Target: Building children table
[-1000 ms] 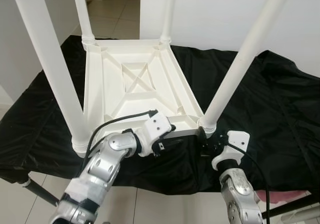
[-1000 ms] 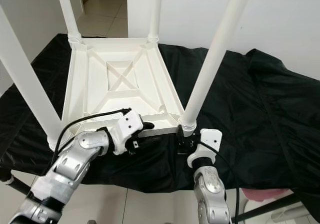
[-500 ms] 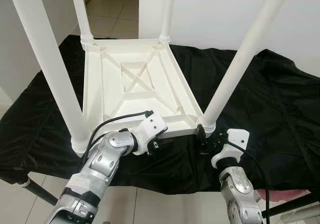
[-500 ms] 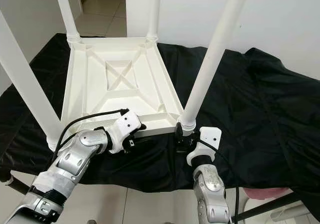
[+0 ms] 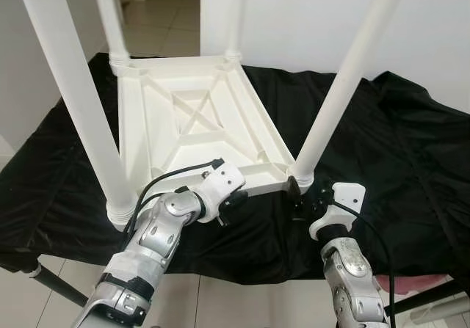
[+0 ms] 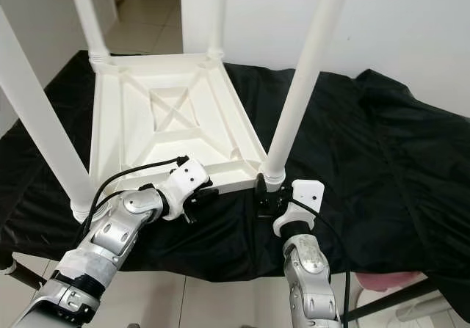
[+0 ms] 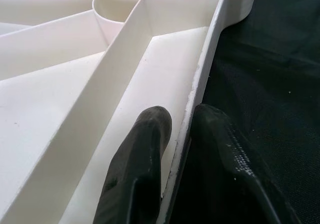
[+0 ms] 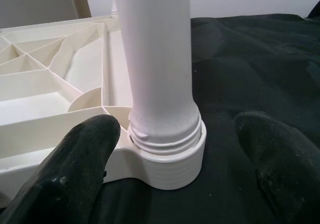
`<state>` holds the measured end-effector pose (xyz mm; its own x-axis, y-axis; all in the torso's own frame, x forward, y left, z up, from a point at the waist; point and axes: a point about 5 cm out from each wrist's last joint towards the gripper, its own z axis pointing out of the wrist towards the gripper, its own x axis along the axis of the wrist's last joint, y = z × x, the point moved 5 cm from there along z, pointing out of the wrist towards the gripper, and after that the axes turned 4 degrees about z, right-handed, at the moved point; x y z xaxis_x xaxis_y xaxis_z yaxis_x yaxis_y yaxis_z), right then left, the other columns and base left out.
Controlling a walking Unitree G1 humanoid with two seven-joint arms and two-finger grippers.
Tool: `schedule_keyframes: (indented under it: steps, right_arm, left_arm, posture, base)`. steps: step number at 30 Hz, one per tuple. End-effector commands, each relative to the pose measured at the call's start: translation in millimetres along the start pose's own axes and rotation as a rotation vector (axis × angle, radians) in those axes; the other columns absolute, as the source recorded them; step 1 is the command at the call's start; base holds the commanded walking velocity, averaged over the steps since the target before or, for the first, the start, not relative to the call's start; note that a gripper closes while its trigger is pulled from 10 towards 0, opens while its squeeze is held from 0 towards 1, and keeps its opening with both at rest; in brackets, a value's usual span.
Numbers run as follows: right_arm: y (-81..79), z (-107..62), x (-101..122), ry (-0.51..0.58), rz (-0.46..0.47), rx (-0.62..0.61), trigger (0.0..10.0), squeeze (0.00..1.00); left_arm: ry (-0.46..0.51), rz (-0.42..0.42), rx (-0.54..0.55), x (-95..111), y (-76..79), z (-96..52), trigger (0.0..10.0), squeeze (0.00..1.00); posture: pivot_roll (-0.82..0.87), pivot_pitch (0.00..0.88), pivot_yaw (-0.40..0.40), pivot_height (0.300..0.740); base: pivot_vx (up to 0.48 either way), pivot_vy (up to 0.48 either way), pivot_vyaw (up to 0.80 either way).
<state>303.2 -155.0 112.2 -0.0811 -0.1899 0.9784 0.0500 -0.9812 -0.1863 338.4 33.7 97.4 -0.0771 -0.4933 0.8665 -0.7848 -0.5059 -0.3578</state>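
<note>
A white plastic children's table [image 5: 191,122] lies upside down on a black cloth [image 5: 396,152], its four legs pointing up. My left gripper [image 5: 233,197] is at the near rim of the tabletop. In the left wrist view its fingers [image 7: 140,169] are shut on the thin rim [image 7: 200,78], one inside and one outside. My right gripper [image 5: 301,196] is at the near right leg [image 5: 338,100]. In the right wrist view it [image 8: 177,126] stands open, with a finger on each side of the leg's ribbed socket [image 8: 170,159].
The near left leg [image 5: 81,108] rises close beside my left arm. The cloth's front edge [image 5: 242,269] drops to a tiled floor just below both grippers. A white wall [image 5: 308,12] stands behind, with a doorway [image 5: 161,5] at the back left.
The whole picture has shifted a little. My left wrist has turned slightly at the near rim. The right gripper has edged closer to the base of the leg.
</note>
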Motion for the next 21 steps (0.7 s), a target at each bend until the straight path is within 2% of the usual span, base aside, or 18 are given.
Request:
schedule_keyframes:
  steps: [1, 10, 13, 16, 18, 21]
  right_arm:
    - [2.3, 0.4, -3.8, -0.017, 0.007, -0.008, 10.0, 0.0]
    - [2.2, 2.8, -4.1, -0.015, 0.008, -0.011, 10.0, 0.0]
    - [2.3, 3.6, -3.5, -0.012, 0.007, -0.011, 10.0, 0.0]
    - [2.5, 3.7, -3.4, -0.012, 0.006, -0.012, 10.0, 0.0]
    - [3.3, 3.4, -3.5, -0.011, 0.008, -0.018, 10.0, 0.0]
    - [3.1, 3.3, -3.9, -0.012, 0.009, -0.019, 10.0, 0.0]
  left_arm:
    - [-0.06, -0.015, 0.117, -14.1, -12.8, -2.6, 0.0, 0.0]
    - [-0.108, -0.005, 0.133, -21.5, -13.4, -4.9, 0.0, 0.0]
    - [-0.138, -0.043, 0.208, -28.8, -22.5, -11.7, 0.0, 0.0]
    - [-0.143, -0.051, 0.223, -30.2, -24.4, -13.2, 0.0, 0.0]
    - [-0.188, -0.098, 0.316, -42.7, -32.5, -22.0, 0.0, 0.0]
    - [-0.204, -0.118, 0.349, -47.2, -34.3, -25.7, 0.0, 0.0]
  posture:
    - [-0.03, 0.0, -0.059, 0.74]
    - [-0.03, 0.0, -0.052, 0.74]
    - [-0.03, 0.0, -0.048, 0.74]
    - [-0.03, 0.0, -0.048, 0.74]
    - [-0.03, 0.0, -0.048, 0.74]
    - [-0.03, 0.0, -0.05, 0.74]
  base:
    - [0.0, 0.0, 0.0]
    - [0.0, 0.0, 0.0]
    - [0.0, 0.0, 0.0]
    - [0.0, 0.0, 0.0]
    - [0.0, 0.0, 0.0]
    - [0.0, 0.0, 0.0]
